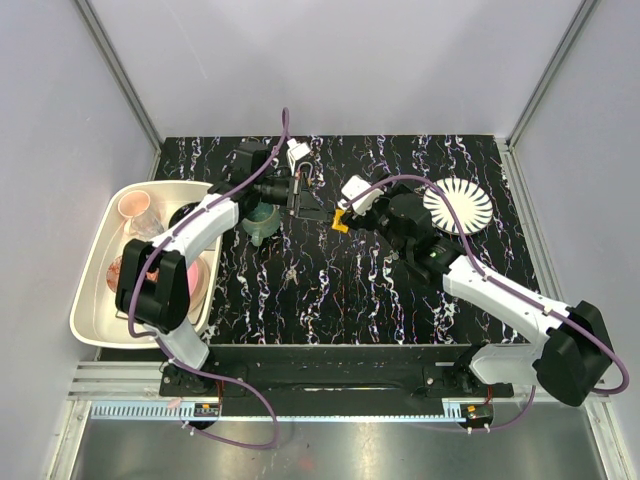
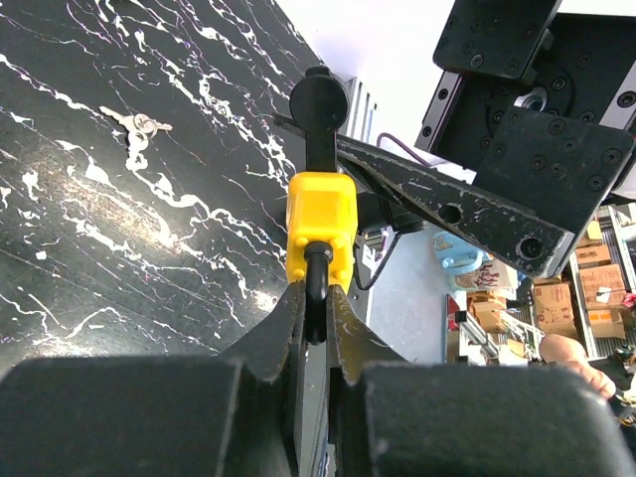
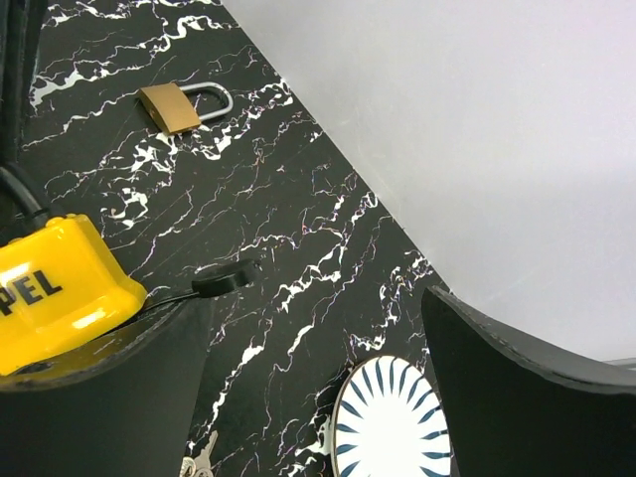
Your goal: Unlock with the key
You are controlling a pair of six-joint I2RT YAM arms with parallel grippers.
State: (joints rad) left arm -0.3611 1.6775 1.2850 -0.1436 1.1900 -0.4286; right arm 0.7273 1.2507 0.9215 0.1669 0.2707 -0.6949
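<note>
Black marble bench [image 1: 330,300], nothing fancy. Holding yellow padlock [image 2: 320,224] up off it by shackle [image 2: 318,263] with left end effector [image 2: 316,298], clamped tight. Looks like black-headed key [image 2: 318,99] already seated in keyway — right end effector [image 3: 313,298] spread wide around it, gripping nothing. Left to do: grab key, turn, pop shackle.

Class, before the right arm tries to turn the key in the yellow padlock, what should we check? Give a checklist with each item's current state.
1. Left gripper clamps the yellow padlock by its shackle: ok.
2. Key inserted in the padlock body: ok.
3. Right gripper closed on the key head: not ok, it is open.
4. Shackle already released: cannot tell.
5. Brass padlock lies apart from the work: ok.
</note>
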